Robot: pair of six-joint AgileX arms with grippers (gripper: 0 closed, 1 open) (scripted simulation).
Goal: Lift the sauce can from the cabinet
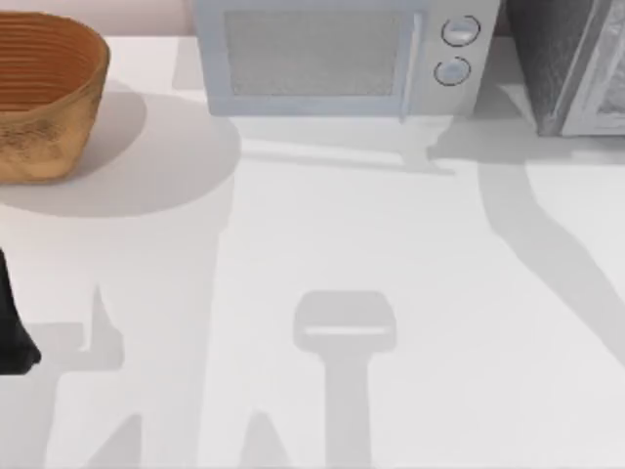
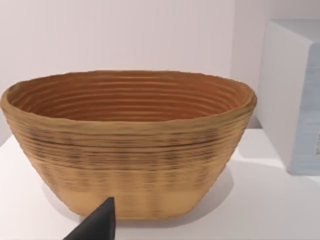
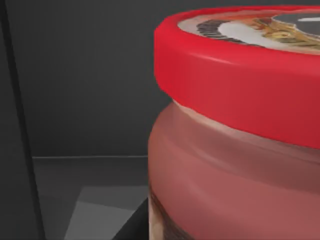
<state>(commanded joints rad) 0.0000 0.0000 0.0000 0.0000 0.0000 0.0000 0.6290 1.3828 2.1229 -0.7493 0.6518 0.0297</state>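
Note:
The sauce can [image 3: 235, 165] looms very close in the right wrist view, with a red lid, a dark-and-gold emblem on top and a reddish label. It stands inside the cabinet [image 3: 75, 75], whose dark walls and floor surround it. In the top view the cabinet [image 1: 566, 59] is the dark speckled box at the back right with a paler front panel. A dark part of my right gripper [image 3: 131, 227] shows just beside the can's lower side. My left arm [image 1: 12, 327] rests at the table's left edge, and my left gripper [image 2: 100, 222] faces the basket.
A big woven basket [image 1: 44, 93] stands at the back left. A light grey microwave [image 1: 332, 59] with two round knobs sits at the back middle, close to the cabinet's left side. The white table [image 1: 342, 244] stretches in front of them.

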